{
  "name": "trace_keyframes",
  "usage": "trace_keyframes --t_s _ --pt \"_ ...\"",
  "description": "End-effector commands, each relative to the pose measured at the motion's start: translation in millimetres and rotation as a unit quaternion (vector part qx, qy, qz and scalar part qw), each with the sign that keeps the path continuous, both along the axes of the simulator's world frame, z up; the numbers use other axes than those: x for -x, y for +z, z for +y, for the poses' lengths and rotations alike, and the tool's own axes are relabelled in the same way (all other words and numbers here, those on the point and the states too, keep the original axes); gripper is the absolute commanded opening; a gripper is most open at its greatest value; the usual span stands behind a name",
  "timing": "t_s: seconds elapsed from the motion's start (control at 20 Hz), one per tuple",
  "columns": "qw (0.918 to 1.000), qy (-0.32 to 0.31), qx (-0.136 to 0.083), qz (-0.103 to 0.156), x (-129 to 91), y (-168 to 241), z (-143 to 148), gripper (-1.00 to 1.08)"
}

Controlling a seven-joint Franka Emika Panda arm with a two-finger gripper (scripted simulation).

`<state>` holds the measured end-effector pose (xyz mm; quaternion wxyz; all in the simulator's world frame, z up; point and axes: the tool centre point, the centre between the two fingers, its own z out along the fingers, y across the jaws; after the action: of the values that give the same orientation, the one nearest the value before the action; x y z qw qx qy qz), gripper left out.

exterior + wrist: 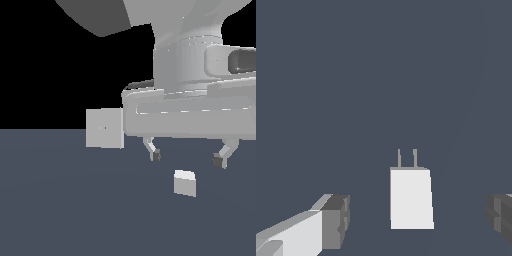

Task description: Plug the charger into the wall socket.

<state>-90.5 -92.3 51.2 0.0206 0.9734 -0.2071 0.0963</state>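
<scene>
The charger [184,183] is a small light-grey block lying on the dark floor. In the wrist view the charger [411,198] shows two thin prongs at one end. My gripper [188,158] hangs open just above the charger, one finger on each side and clear of it. In the wrist view the gripper [418,220] is open, with dark fingertips [337,221] well apart from the block. The wall socket [104,128] is an upright light-grey square panel with a tiny yellowish dot, toward the exterior view's left of the gripper. It is out of the wrist view.
The dark grey-blue floor [75,210] spreads all round the charger. The arm's large pale body [190,107] fills the upper part of the exterior view's right and overlaps the socket's edge.
</scene>
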Motion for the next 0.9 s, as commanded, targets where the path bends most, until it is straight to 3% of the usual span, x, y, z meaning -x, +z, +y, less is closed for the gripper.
trace_keyframes --t_s 0.0,0.55,0.6,0.85 --pt "1.0000 0.000 0.000 0.000 1 -10 0 1.00" --pt "1.0000 -0.001 0.000 0.000 1 -39 0 1.00" --pt "1.0000 -0.001 0.000 0.000 1 -39 0 -1.00" --pt "1.0000 -0.001 0.000 0.000 1 -39 0 -1.00"
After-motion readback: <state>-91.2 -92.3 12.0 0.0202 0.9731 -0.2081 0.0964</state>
